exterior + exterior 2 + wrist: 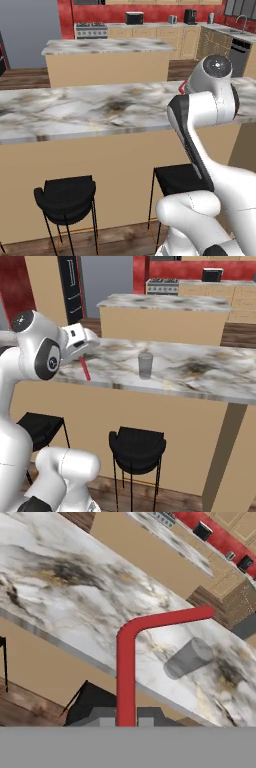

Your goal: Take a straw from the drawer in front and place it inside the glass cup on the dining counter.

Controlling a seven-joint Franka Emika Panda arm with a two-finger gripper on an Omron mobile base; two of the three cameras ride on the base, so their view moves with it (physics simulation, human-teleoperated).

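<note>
In the left base view the arm fills the right side of the frame and hides most of the work; a sliver of the red straw [183, 86] peeks out beside the upper joint, above the dining counter [75, 112]. In the right base view, the gripper [80, 354] sits at upper left, jaws closed on the straw, which hangs down red and slanted in front of the counter's near edge, well apart from the glass cup [145, 365] standing upright at centre frame. In the hand view the straw rises from bottom centre and bends toward the upper right, the cup lying to its lower right. I judge the straw feather-light, smooth and easily twisted in a pinch, so holding near its lower stem suits it; the cup looks light enough to tip if nudged.
</note>
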